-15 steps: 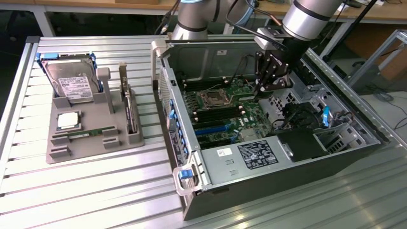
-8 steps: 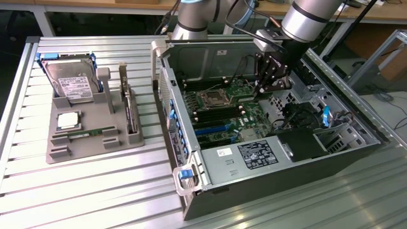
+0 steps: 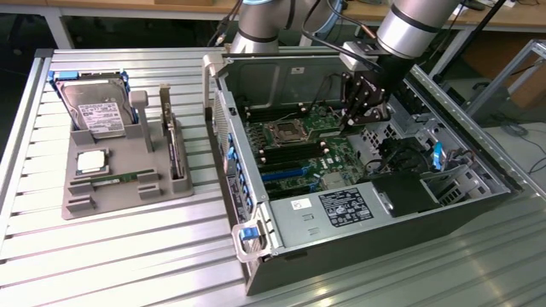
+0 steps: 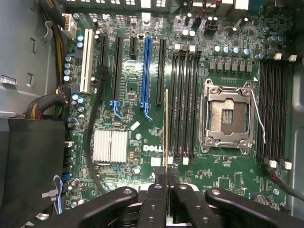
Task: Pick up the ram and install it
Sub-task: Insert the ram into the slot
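Ribbed metal bench (image 3: 128, 256) with an open computer case (image 3: 367, 211) lying on its side, and a grey parts holder (image 3: 119, 173) close beside it, toward the exterior view's left, with a hard drive (image 3: 98, 112) and a processor chip (image 3: 92, 161) sitting in it.

So we're at the install step, pickup looks done. The gripper (image 4: 167, 183) is inside the case, hanging over the motherboard (image 4: 142, 137), fingers clenched on the ram (image 4: 166, 128), which you see edge-on as a thin stick. It sits just beside the memory slots (image 4: 183, 104), on the side away from the processor socket (image 4: 227, 116), and I can't tell if it's touching the board yet.

My guess: the stick has to line up dead straight with one slot, then go down evenly so it doesn't jam or tilt.
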You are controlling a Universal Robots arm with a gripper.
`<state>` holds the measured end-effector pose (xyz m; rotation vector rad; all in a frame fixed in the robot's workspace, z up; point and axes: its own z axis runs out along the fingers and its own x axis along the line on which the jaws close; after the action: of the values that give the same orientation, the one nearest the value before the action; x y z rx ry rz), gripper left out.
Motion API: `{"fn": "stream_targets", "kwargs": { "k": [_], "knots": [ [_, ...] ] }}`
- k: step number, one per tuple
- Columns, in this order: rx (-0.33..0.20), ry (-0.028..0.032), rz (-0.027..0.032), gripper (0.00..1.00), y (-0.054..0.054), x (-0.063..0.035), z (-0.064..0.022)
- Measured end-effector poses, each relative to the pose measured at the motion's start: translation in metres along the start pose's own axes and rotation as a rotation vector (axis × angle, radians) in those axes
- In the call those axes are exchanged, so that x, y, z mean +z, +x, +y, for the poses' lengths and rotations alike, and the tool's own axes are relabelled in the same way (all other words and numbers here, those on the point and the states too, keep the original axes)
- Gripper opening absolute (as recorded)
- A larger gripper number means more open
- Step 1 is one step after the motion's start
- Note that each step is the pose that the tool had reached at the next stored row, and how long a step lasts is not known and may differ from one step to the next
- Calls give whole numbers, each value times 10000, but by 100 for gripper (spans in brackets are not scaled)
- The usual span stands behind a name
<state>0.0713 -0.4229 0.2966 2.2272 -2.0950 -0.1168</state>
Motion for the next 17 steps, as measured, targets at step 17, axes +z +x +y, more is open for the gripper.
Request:
{"fn": "stream_targets", "kwargs": {
  "k": [17],
  "knots": [
    [0, 0, 0, 12, 0, 68, -8]
  ]
}}
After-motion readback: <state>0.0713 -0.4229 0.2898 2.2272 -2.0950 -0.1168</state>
